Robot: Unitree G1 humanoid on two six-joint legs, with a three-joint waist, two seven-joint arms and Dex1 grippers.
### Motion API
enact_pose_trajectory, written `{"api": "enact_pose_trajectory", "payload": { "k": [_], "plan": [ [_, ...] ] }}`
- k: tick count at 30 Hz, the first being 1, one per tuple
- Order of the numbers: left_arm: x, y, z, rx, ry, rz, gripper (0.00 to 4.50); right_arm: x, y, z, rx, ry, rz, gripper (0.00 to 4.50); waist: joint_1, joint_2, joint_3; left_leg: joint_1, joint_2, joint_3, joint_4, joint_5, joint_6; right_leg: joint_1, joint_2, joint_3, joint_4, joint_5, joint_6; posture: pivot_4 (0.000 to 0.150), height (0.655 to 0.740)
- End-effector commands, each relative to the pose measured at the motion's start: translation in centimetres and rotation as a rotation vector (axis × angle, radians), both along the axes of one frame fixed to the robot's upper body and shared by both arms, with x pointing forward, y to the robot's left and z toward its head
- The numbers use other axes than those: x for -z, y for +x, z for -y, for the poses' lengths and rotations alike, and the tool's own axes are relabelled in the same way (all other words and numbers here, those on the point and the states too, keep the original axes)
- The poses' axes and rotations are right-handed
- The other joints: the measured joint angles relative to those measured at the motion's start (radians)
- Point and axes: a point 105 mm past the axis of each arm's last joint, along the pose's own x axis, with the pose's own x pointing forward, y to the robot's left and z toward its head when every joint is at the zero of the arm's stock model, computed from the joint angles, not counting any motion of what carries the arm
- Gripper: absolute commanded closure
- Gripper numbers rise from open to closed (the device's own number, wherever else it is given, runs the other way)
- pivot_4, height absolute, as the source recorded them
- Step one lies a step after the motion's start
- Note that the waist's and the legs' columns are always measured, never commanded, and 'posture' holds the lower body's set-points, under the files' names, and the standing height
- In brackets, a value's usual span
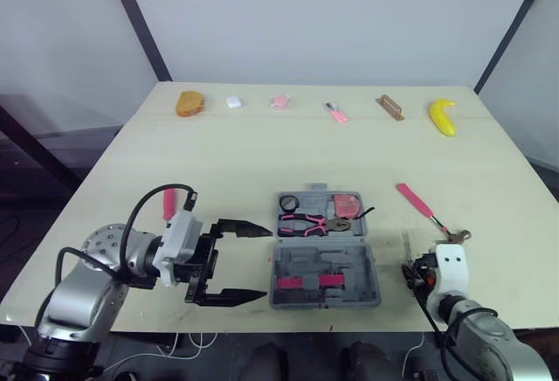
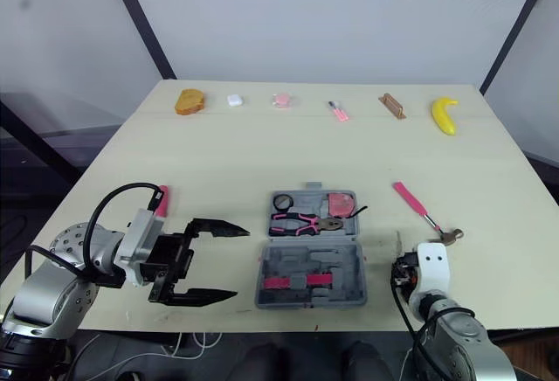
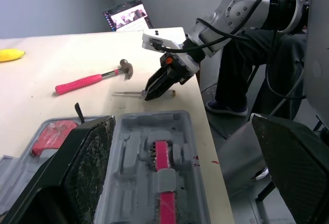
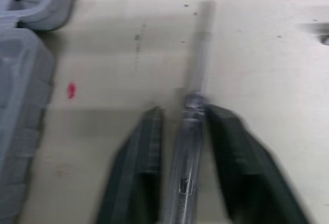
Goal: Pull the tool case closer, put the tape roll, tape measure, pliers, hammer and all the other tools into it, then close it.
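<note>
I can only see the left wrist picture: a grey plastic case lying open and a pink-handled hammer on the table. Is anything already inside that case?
Observer: Yes, black-and-pink pliers lie in the far half of the open grey plastic tool case.
Operator: Is any tool left out that I'm missing?
Observer: A pink-handled tool lies on the pale table beside the left arm.
Operator: And further back?
Observer: An orange-brown bread-like lump sits near the table's far edge, toward the robot's left.
</note>
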Motion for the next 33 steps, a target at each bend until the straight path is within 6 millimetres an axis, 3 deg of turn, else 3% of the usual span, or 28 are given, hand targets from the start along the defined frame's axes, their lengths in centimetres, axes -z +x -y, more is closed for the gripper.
{"api": "enact_pose_trajectory", "payload": {
  "k": [1, 3, 9, 14, 18, 25, 33],
  "plan": [
    [-0.4, -0.4, 0.4, 0.029, -0.004, 0.025, 0.00, -0.6, -0.2, 0.6, -0.001, -0.016, 0.021, 0.99, 0.001, 0.000, 0.000, 0.000, 0.000, 0.000, 0.000, 0.000, 0.000, 0.000, 0.000, 0.000, 0.000, 0.000, 0.000, 0.150, 0.7400],
    [-0.3, -0.4, 0.2, 0.025, 0.001, 0.025, 0.00, -1.6, -0.4, 0.9, -0.046, -0.037, 0.052, 0.08, 0.000, 0.000, 0.000, 0.000, 0.000, 0.000, 0.000, 0.000, 0.000, 0.000, 0.000, 0.000, 0.000, 0.000, 0.000, 0.150, 0.7400],
    [-0.4, -0.2, -0.1, -0.007, -0.014, 0.033, 0.00, -4.8, -0.6, 1.1, -0.312, -0.109, 0.124, 0.08, -0.003, 0.000, 0.001, 0.000, 0.000, 0.001, 0.000, 0.000, 0.000, 0.000, 0.000, 0.001, 0.000, 0.000, 0.000, 0.150, 0.7400],
    [-0.4, -0.1, -0.1, -0.029, -0.031, 0.026, 0.00, -6.2, -1.4, 0.5, -0.643, -0.106, 0.112, 0.08, -0.002, 0.001, 0.002, 0.001, 0.000, 0.001, 0.000, 0.000, 0.000, 0.000, 0.002, 0.001, 0.000, 0.000, 0.000, 0.150, 0.7400],
    [-0.3, 0.2, -0.2, -0.042, -0.037, 0.037, 0.00, -6.9, -1.4, 1.1, -0.871, -0.150, 0.086, 0.08, 0.000, -0.001, 0.002, 0.000, 0.000, 0.001, 0.000, 0.000, 0.000, 0.000, 0.002, 0.001, 0.000, 0.000, 0.000, 0.150, 0.7400],
    [-0.2, 0.2, 0.2, -0.048, -0.051, 0.025, 0.00, -6.6, -0.1, 2.1, -1.311, -0.376, 0.061, 0.08, -0.001, -0.002, 0.003, 0.001, 0.000, 0.001, 0.001, 0.000, 0.000, 0.001, 0.002, 0.001, 0.000, 0.000, 0.000, 0.150, 0.7400],
    [0.0, -0.5, 0.3, -0.091, -0.067, 0.022, 0.00, -5.1, 3.5, 2.9, -1.801, -0.751, 0.020, 0.08, 0.003, 0.000, 0.008, 0.001, 0.001, 0.001, 0.002, 0.000, 0.000, 0.001, 0.001, -0.001, 0.000, 0.001, 0.000, 0.150, 0.7400]
  ]
}}
